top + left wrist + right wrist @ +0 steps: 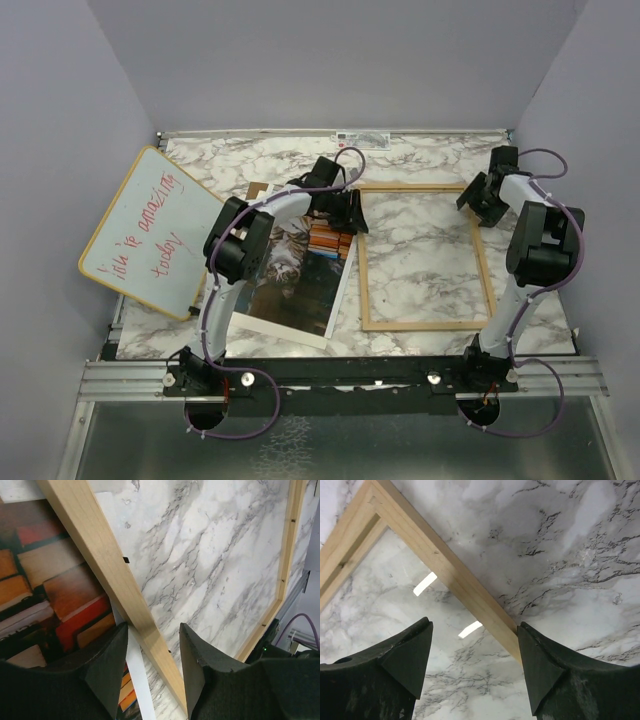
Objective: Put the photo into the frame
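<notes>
While the frame [425, 325] lies flat on the marble table [420, 160] right of centre in the overhead view, the photo [300, 285] lies face up to its left. The print sits slightly askew and partly under the left arm. Its right edge is just beside the frame's left rail, and its upper right corner reaches that rail. The photo is outside the frame, not in it.

The left gripper [345, 215] hangs over the frame's upper left corner. In the left wrist view the left gripper [152, 627] has its fingers [107, 665] apart, one on each side of the wooden rail [100, 555]. The stacked books of the photo [55, 580] fill the left of that picture, and marble shows through the pane on the right. I cannot tell whether either finger touches the wood.

The right gripper [478, 200] hangs over the frame's upper right corner. Its wrist view shows the right gripper [475, 625] with fingers [410, 650] spread wide and nothing between them. The frame's rail [445, 565] runs diagonally below, from the upper left towards the right-hand finger.

At the left of the overhead view a whiteboard [150, 230] with red handwriting rests tilted at the table's edge.
</notes>
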Available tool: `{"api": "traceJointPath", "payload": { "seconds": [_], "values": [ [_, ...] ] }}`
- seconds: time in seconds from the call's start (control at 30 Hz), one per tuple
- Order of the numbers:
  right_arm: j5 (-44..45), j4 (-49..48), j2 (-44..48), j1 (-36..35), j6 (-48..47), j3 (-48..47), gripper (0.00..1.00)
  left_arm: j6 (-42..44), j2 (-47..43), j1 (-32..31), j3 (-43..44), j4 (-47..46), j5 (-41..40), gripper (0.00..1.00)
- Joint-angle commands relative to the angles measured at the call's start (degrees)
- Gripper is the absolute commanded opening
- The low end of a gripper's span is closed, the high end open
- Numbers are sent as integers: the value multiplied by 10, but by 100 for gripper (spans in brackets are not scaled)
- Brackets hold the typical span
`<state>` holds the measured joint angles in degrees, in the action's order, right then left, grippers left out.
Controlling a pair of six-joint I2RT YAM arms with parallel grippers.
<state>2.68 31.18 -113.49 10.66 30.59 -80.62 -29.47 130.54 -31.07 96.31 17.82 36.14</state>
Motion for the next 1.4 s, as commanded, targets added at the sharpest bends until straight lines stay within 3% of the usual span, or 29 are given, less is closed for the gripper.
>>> {"api": "traceJointPath", "payload": {
  "seconds": [0.0, 0.23, 0.5, 0.73, 0.93, 1.13, 1.37],
  "values": [
    [28, 2, 26, -6, 7, -26, 74, 46, 11, -14, -4, 63, -50, 49],
    [36, 20, 109, -8, 23, 0, 78, 103, -78, 9, -36, 105, -141, 56],
    [-107, -24, 197, -81, 40, 70, 76, 100, -156, 39, -102, 103, -216, 61],
    [-284, -103, 194, -206, 93, 119, 56, 41, -174, 69, -164, 102, -290, 42],
    [-365, -145, 189, -294, 111, 166, 54, 26, -214, 72, -236, 98, -301, 37],
    [-356, -145, 215, -379, 129, 219, 60, 30, -307, 72, -314, 96, -305, 37],
    [-265, -150, 247, -503, 250, 298, 62, 4, -430, 67, -410, 103, -321, 38]
  ]
}}
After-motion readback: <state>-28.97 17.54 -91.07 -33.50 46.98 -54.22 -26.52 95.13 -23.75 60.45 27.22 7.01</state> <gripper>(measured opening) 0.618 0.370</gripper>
